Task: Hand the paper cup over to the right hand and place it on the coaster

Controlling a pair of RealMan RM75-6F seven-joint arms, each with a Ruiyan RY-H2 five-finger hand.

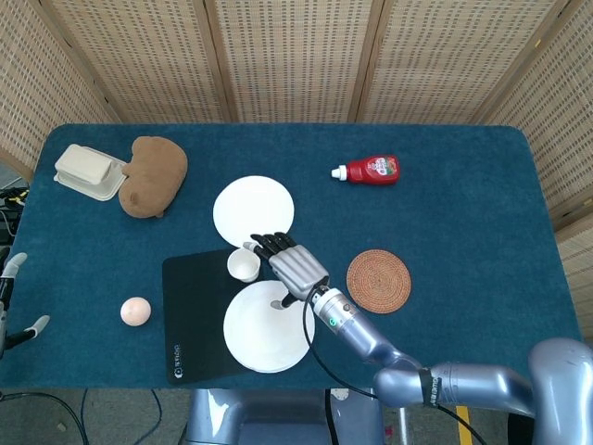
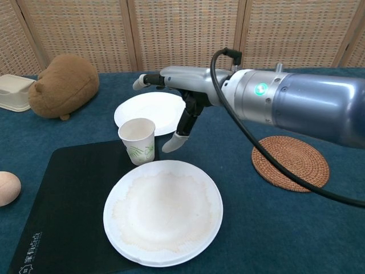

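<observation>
The white paper cup stands upright on the black mat, between two white plates. My right hand hovers open just right of the cup, fingers spread above its rim and thumb hanging down beside it, touching nothing. The round woven coaster lies bare on the blue cloth to the right. My left hand shows only at the left edge of the head view, open and holding nothing.
One white plate lies behind the cup, another in front. A ketchup bottle lies at the back right. A brown plush toy, a beige box and an egg sit on the left.
</observation>
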